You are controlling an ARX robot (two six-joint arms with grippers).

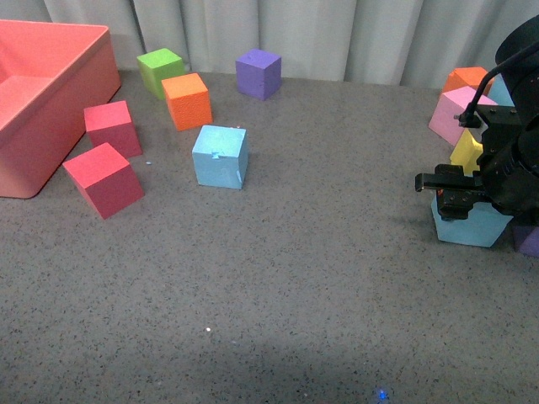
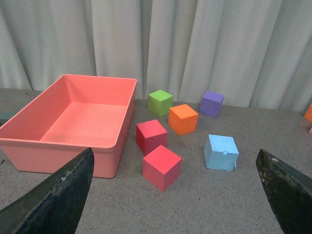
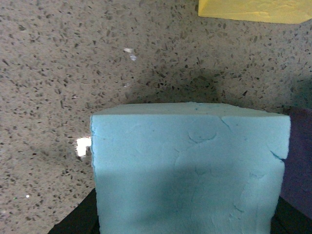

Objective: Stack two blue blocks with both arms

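One blue block [image 1: 220,156] sits on the grey floor left of centre, a small notch on its front face; the left wrist view shows it as the blue block [image 2: 222,152] ahead and to the right. My left gripper [image 2: 170,204] is open, its black fingers [image 2: 53,195] wide apart with nothing between them, well short of that block; the left arm is out of the front view. At the right edge my right gripper [image 1: 461,202] is closing on the second blue block [image 1: 472,225], which fills the right wrist view [image 3: 187,165] and rests on or just above the floor.
A salmon bin [image 1: 80,101] stands at the left. Two red cubes [image 1: 104,178], an orange cube [image 1: 187,100], a green cube [image 1: 160,69] and a purple cube [image 1: 258,72] surround the free blue block. Pink [image 1: 459,114], yellow [image 1: 466,151] and purple [image 1: 528,240] cubes crowd the right gripper.
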